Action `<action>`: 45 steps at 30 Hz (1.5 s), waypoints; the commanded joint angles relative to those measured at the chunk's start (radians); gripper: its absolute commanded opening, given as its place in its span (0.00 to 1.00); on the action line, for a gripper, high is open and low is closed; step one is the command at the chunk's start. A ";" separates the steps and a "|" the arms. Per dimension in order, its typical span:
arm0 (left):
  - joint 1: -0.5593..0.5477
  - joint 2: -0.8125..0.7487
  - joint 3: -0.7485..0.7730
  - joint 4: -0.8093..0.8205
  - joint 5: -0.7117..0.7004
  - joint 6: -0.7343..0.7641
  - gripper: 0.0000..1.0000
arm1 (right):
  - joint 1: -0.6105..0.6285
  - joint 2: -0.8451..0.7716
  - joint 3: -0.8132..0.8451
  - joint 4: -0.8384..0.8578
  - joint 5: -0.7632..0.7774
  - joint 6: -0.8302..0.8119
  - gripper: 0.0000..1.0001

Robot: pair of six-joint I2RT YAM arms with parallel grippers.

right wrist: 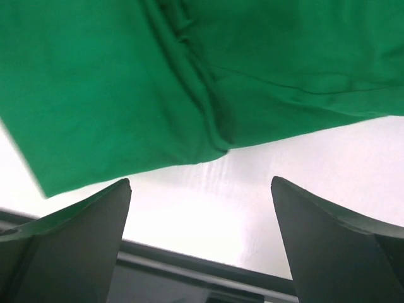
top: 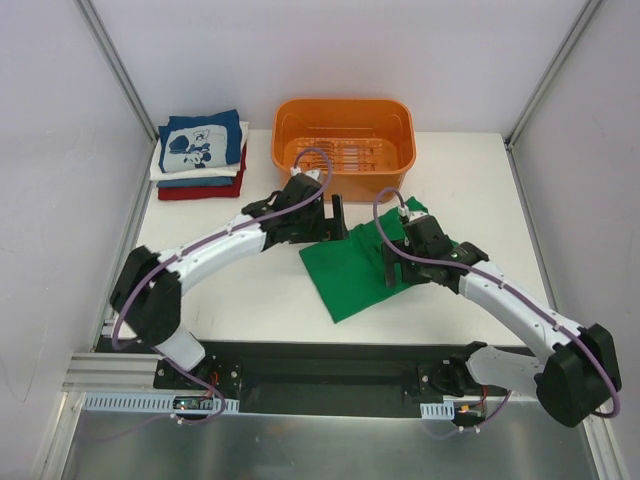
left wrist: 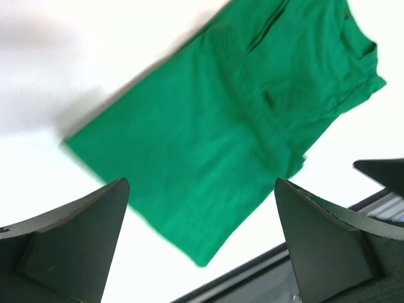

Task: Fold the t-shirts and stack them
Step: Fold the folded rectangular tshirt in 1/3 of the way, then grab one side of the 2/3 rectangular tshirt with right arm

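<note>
A bright green t-shirt [top: 352, 268] lies partly folded on the white table in front of the tub; it also shows in the left wrist view [left wrist: 221, 132] and the right wrist view [right wrist: 126, 95]. A stack of folded shirts [top: 202, 155] sits at the far left, navy with white cartoon print on top, then white, blue-grey and red. My left gripper [top: 335, 218] hovers open and empty over the green shirt's far edge. My right gripper [top: 392, 268] hovers open and empty over the shirt's right part.
An orange plastic tub [top: 345, 145] stands at the back centre, just behind the left gripper. The table's near edge with a black rail [top: 330, 365] lies below the shirt. Frame posts stand at the back corners.
</note>
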 commanded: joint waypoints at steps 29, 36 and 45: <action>0.028 -0.974 -0.718 -0.243 -0.362 -0.233 0.99 | 0.046 0.518 0.334 0.137 0.001 -0.059 0.97; 0.030 -0.978 -0.701 -0.283 -0.417 -0.224 0.99 | 0.276 0.372 0.350 0.057 0.125 -0.162 0.97; 0.178 -1.049 -0.738 -0.329 -0.408 -0.227 0.99 | 0.500 0.559 0.506 -0.009 0.156 -0.073 0.99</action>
